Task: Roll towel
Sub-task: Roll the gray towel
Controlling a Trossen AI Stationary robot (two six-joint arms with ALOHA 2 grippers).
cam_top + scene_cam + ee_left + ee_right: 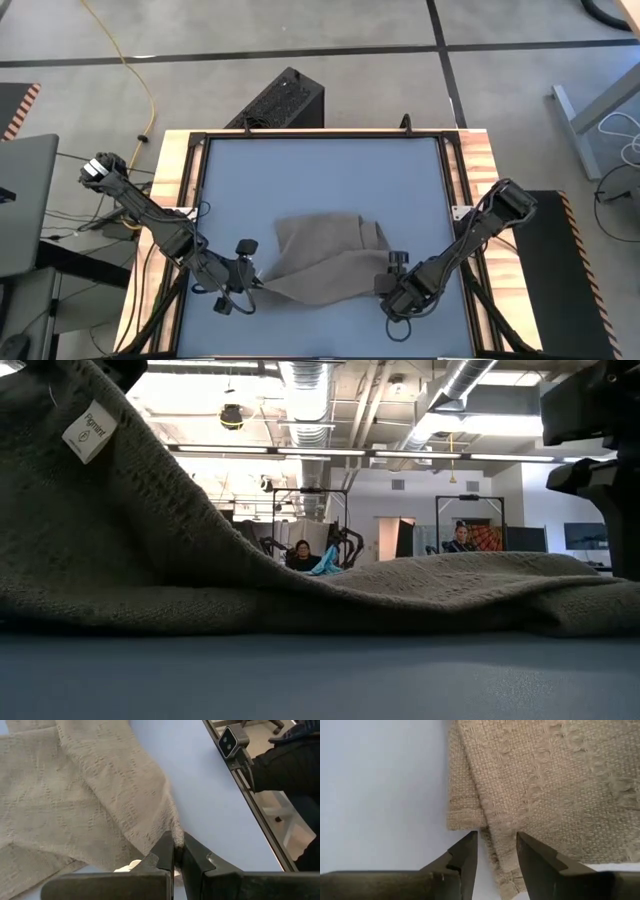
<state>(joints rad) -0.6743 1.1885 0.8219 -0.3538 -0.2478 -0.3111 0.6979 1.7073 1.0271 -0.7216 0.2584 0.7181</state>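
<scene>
The taupe towel (322, 256) lies crumpled and partly folded on the blue table (320, 170), toward its near middle. My left gripper (252, 284) is at the towel's near left corner and is shut on it. In the low view the towel (300, 580) rises toward the upper left, with its white tag (88, 430) showing. My right gripper (386, 292) is at the towel's near right end. It is open, and its fingers (465, 855) stand on either side of a folded edge (497, 852) of the cloth. I cannot tell whether they touch it. My left gripper pinches the towel's near left corner (175, 831) between its two fingers. The fingers come slanting down from the table's left. The corner is lifted off the table, and the cloth slopes down from it to the rest of the towel, which lies on the table.
A wooden frame with black rails (462, 170) borders the blue table. A small camera (233, 741) sits at the table's edge. A black box (280, 100) stands on the floor behind the table. People sit far back in the room (300, 552).
</scene>
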